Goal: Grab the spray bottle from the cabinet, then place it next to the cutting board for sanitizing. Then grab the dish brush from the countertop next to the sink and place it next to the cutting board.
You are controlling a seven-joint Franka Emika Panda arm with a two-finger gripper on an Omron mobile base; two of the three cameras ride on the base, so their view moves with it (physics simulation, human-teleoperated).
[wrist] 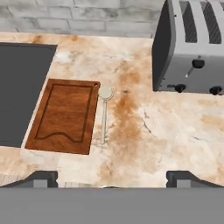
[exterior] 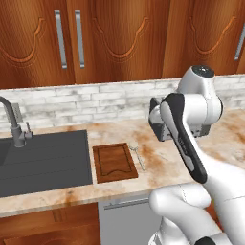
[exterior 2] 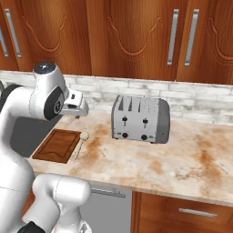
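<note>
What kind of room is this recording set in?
A kitchen, rendered rather than real: a sink with a faucet set into a marble-look countertop, a toaster against the brick backsplash, and wooden wall cabinets above.

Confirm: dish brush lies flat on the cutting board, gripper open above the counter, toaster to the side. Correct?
Not quite. The dish brush lies on the countertop beside the cutting board, along its edge on the toaster side, as the hand view shows. The rest holds: the gripper is open above the counter.
</note>
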